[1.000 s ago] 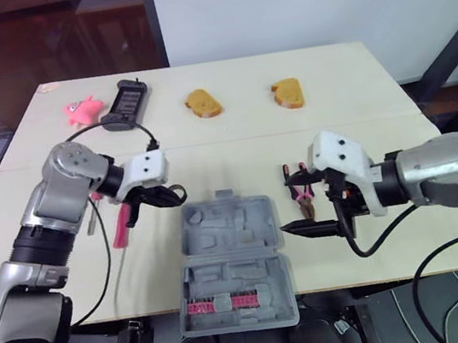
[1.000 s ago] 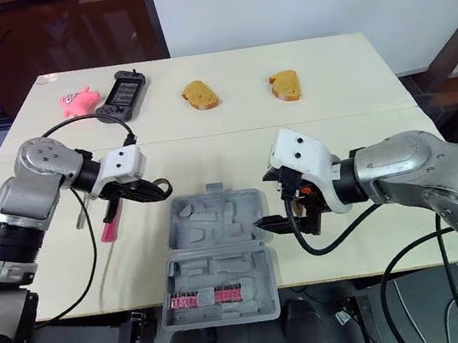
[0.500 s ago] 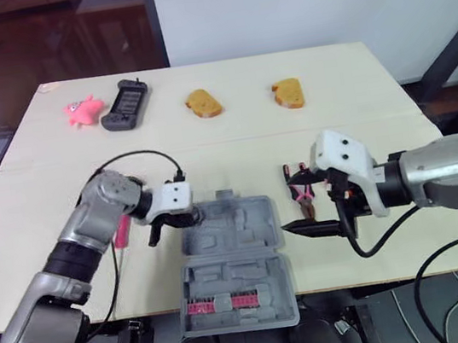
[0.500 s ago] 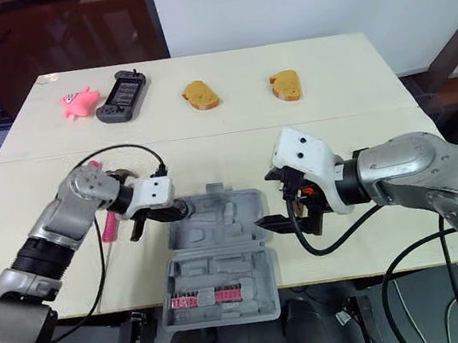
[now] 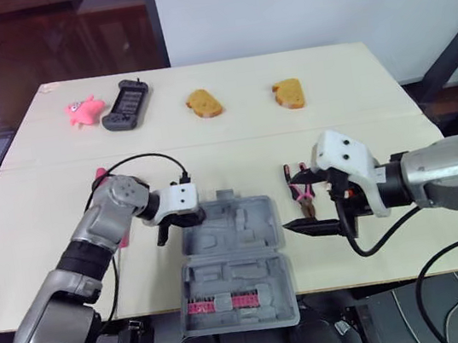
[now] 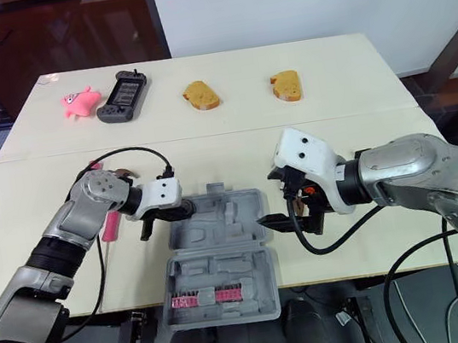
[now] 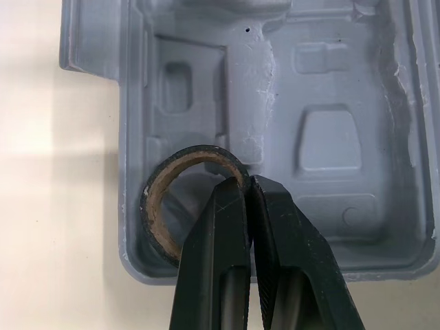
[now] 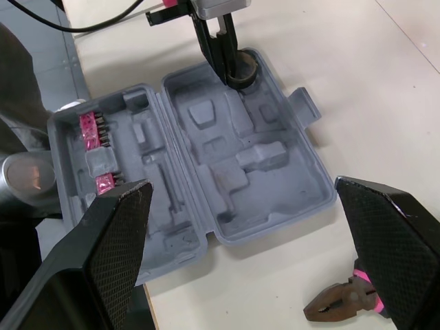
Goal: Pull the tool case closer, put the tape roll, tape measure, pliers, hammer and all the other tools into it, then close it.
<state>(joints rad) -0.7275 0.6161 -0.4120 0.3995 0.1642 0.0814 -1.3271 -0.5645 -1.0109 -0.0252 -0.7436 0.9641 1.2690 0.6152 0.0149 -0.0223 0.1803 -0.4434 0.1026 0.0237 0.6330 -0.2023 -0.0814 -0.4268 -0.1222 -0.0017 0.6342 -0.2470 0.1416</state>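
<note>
Tool case (image 5: 231, 240) open | left hand (image 7: 249, 185) pinches tape roll (image 7: 157, 199) over its corner | right hand (image 5: 320, 218) spread, empty | pliers (image 5: 303, 197) beside case, unpacked

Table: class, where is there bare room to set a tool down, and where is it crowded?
Free: the strip between bread slices and tool case; the table's far right corner. Crowded: right of the case, pliers and open right gripper; its far left corner, left gripper holding the tape roll.
</note>
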